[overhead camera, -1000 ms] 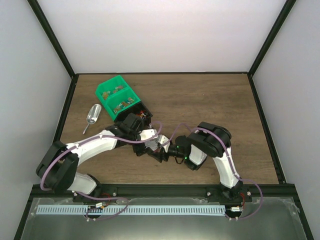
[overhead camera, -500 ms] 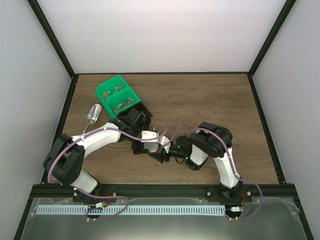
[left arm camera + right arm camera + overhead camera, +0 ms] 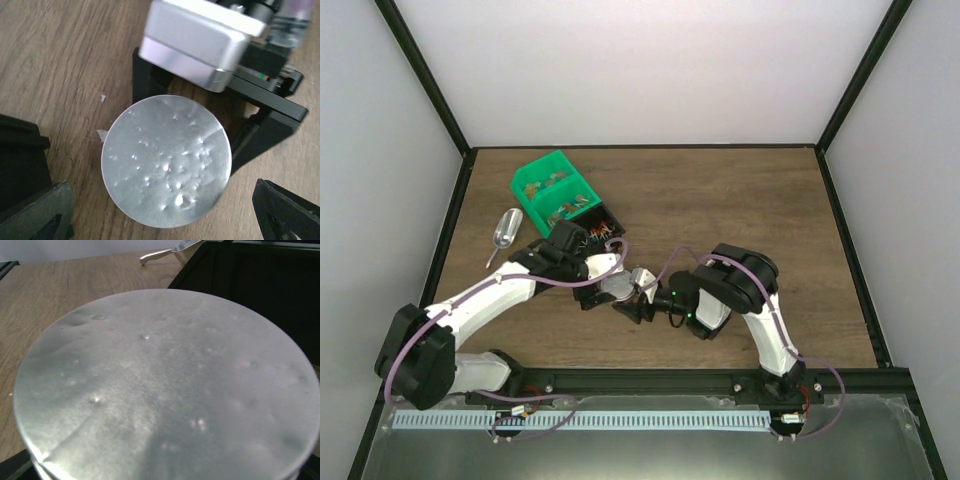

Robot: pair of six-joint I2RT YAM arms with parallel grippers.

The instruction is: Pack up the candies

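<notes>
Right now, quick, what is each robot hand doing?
Left hand: open, holding nothing.
Right hand: closed on the round silver tin.

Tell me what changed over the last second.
The left arm's shoulder and elbow swung left, drawing the left gripper slightly left. Its jaws now stand open, clear of the round silver tin; whether it just let go is not visible. Unchanged: right gripper clamped on the tin, green bins, scoop.

Candies [image 3: 601, 231] in tray [image 3: 618, 222] behind tin [image 3: 166, 167]; scoop [image 3: 505, 231] further left.
</notes>
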